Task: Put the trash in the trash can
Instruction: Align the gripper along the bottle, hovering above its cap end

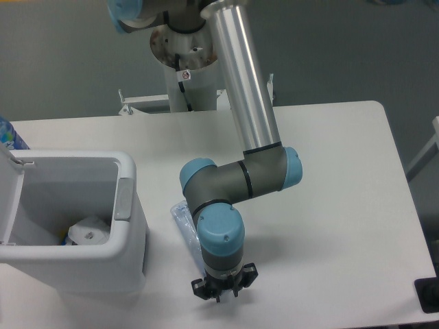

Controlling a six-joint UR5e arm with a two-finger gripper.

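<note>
Near the front edge of the table, the gripper sits low, pointing straight down, wrist directly above it. Fingers look drawn close together, but the wrist blocks most of the view; can't tell if they're closed on anything or just short of it.

Crushed plastic bottle lies on the table just right of the trash can. Only its far-left end shows as a clear bluish sliver; the rest runs under the wrist toward the gripper. So my read: the step in hand is the grasp on the bottle's near end, pickup not yet confirmed.

Trash can is at the left, lid swung open on its far-left side, latch tab on the right rim. Something white is already in the bottom, likely the paper packet, but too small to confirm.

Next move, assuming the grip holds: straight lift first, high enough to clear the can's right rim, then carry left over the opening and release. The bottle is long, so the trailing end could clip the rim or latch tab if the lift is short.

Also around: a blue-labelled bottle at the far left edge behind the lid, not part of this. Dark object at the near right corner, well apart.
</note>
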